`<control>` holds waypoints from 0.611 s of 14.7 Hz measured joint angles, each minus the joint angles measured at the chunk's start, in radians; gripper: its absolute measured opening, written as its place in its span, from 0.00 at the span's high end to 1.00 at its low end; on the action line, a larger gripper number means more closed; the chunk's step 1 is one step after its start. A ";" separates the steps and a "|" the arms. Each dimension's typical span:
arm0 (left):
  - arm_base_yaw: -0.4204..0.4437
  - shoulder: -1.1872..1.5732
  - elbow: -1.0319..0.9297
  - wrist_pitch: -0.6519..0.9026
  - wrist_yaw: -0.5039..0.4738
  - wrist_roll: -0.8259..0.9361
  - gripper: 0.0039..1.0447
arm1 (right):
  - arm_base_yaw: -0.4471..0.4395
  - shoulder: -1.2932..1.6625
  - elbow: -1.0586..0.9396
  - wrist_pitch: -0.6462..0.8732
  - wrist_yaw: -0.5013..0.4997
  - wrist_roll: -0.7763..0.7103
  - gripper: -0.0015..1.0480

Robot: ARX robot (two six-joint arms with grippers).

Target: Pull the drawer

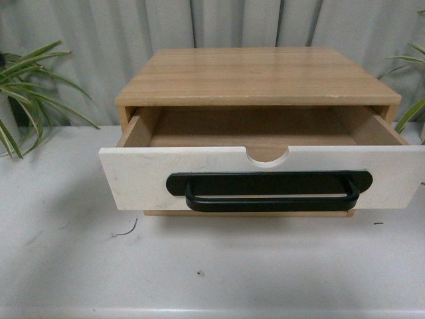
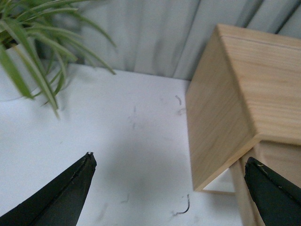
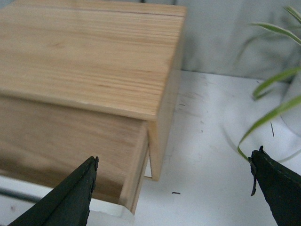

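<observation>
Drawer (image 1: pixel 133 179) open, whole handle (image 1: pixel 269 186) only in front view

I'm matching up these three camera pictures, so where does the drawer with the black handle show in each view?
Front view: the drawer sits centre, pulled out, white front facing camera.
Left wrist view: its wooden side, picture's lower right, under the cabinet.
Right wrist view: picture's lower left, under the cabinet top.
Shared landmark: the cabinet's wooden top.

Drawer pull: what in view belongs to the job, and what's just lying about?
Job: drawer, partly out; its black bar handle; wooden cabinet; left gripper and right gripper, both open, neither at the handle.
Lying about: left plant; right plant; curtain; wire scrap on the table.
</observation>
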 joint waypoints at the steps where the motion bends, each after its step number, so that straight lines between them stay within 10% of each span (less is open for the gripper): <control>1: 0.032 -0.043 -0.046 -0.013 -0.025 0.000 0.06 | -0.030 -0.002 -0.019 0.024 0.010 0.107 0.06; 4: 0.180 -0.167 -0.256 0.238 0.061 0.048 0.18 | -0.068 -0.096 -0.239 0.429 0.161 0.181 0.26; 9: 0.074 -0.417 -0.500 0.383 0.044 0.106 0.77 | -0.078 -0.539 -0.504 0.340 0.167 0.146 0.85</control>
